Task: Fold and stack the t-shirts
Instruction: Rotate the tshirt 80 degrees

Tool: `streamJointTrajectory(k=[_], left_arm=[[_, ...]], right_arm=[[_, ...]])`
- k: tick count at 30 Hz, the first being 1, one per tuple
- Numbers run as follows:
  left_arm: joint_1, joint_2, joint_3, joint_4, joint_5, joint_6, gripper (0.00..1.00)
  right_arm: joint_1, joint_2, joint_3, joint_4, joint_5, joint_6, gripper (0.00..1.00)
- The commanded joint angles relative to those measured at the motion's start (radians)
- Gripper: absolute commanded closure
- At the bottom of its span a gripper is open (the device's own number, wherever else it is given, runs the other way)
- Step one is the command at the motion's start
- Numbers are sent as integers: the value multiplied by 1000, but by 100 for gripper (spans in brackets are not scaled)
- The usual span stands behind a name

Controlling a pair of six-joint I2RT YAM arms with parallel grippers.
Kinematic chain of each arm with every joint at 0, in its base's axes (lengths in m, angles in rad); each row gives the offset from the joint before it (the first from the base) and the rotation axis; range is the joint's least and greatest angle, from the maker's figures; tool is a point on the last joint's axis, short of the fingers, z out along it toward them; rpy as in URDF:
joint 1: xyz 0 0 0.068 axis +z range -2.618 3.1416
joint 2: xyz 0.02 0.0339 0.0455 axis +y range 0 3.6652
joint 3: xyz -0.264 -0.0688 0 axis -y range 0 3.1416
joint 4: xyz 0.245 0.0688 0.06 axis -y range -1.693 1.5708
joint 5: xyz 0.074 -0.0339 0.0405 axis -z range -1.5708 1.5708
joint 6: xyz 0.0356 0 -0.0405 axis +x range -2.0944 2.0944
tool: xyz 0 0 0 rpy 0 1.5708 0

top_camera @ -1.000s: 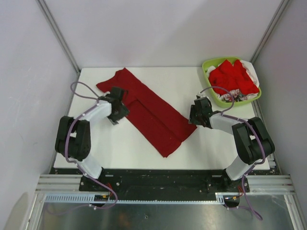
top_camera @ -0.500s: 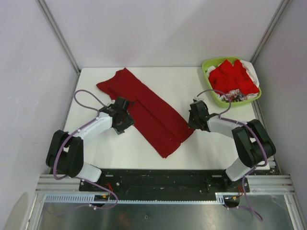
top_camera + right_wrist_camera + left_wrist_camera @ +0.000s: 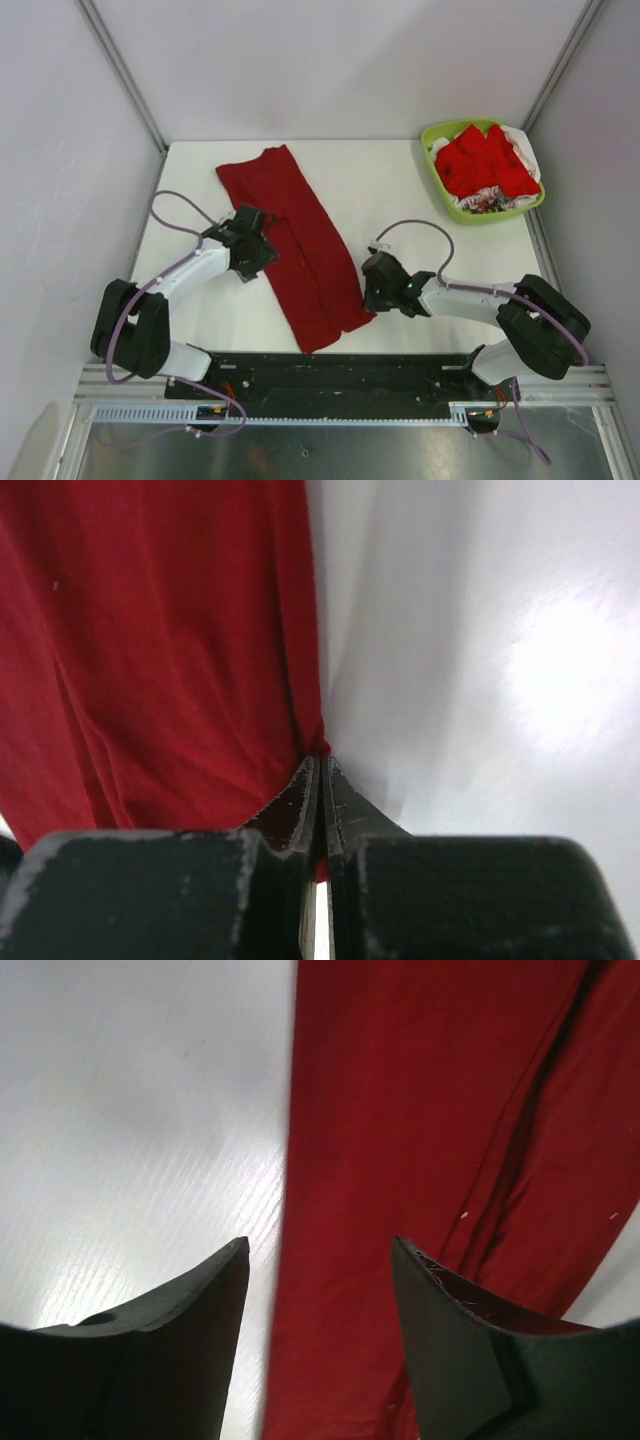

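Note:
A dark crimson t-shirt, folded into a long strip, runs from the far left part of the table toward the near edge. My right gripper is shut on its right edge near the lower end; in the right wrist view the jaws pinch a bunched bit of the cloth. At the strip's left edge my left gripper stands open, its fingers straddling that edge of the cloth without closing on it. Brighter red t-shirts lie heaped in the basket.
A lime-green basket stands at the far right corner, with white and patterned fabric beside the red shirts in it. White table shows between basket and strip. Side walls and metal posts close in the table.
The right gripper shut on the shirt's right edge and pulled it toward the near side and left. The strip swung from diagonal to nearly lengthwise. The left gripper stayed open at the left edge.

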Motion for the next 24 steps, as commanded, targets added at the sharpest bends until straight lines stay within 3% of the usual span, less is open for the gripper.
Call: streamJointTrajectory(k=[1, 7, 13, 15, 24], left_arm=[[32, -26, 29, 3, -35, -3, 37], [64, 63, 129, -2, 6, 82, 38], [-33, -73, -18, -27, -25, 9, 40], [-78, -129, -60, -57, -51, -18, 41], [-285, -310, -154, -238, -90, -137, 44]], right_arm=[[140, -36, -22, 1, -14, 131, 96], [208, -33, -24, -12, 14, 146, 88], [146, -122, -24, -83, 32, 112, 59], [135, -155, -24, -104, 29, 108, 54], [140, -199, -44, -143, -13, 91, 50]])
